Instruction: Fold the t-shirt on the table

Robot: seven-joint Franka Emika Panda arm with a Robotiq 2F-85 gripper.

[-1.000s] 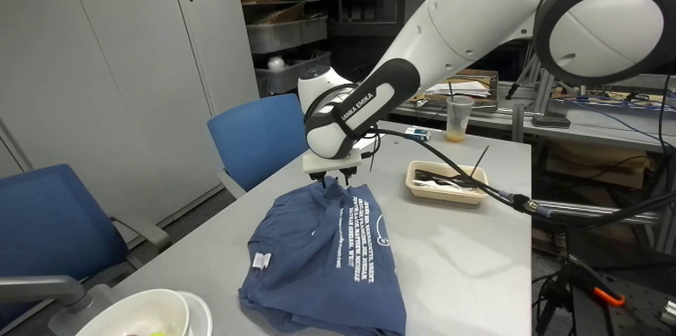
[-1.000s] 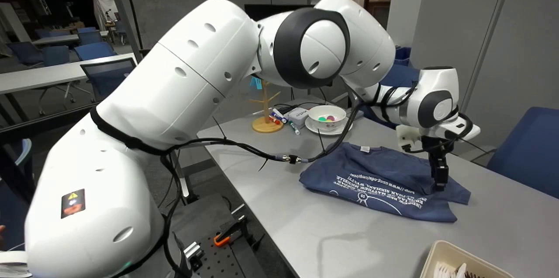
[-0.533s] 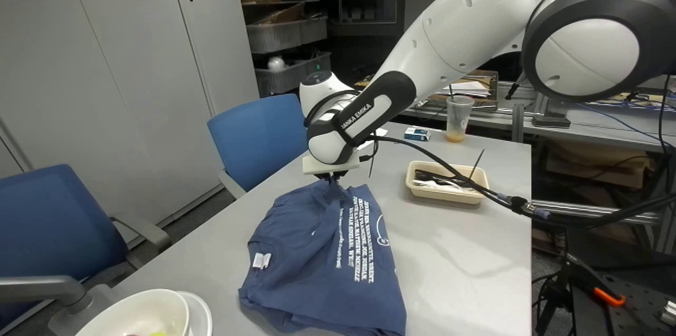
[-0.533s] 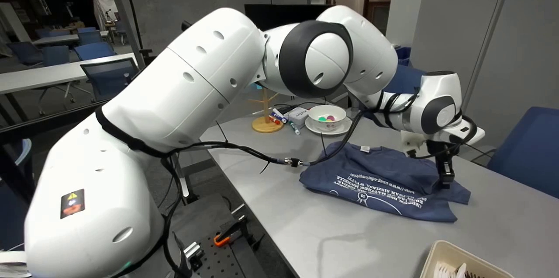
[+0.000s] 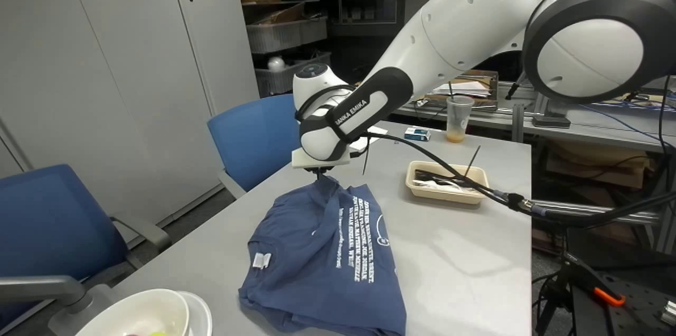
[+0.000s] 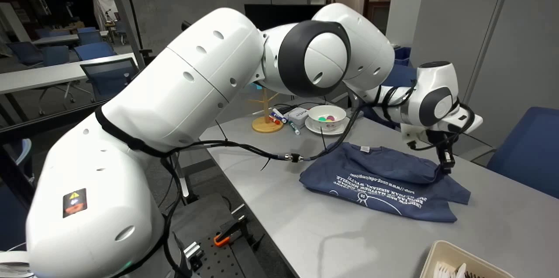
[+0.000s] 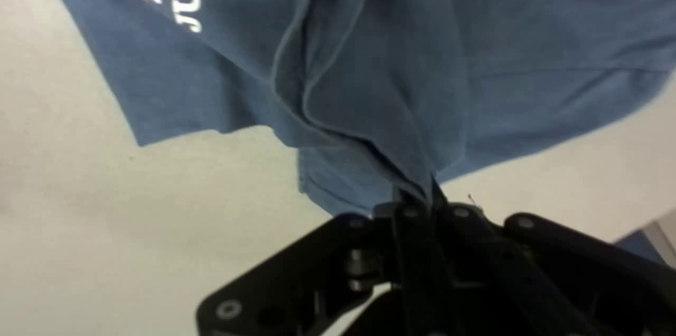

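My gripper (image 7: 430, 199) is closed to a narrow pinch, a doubled edge of the blue t-shirt (image 5: 338, 262) caught between its fingertips in my wrist view; which part of the shirt that edge belongs to I can't tell. In an exterior view the caught cloth stands in a small peak away from the collar tag (image 5: 261, 260), and the rest of the shirt lies on the desk (image 5: 459, 278), white lettering (image 5: 357, 238) upward. My arm (image 6: 209, 64) arches high over the desk and bends at the wrist, the gripper pointing down
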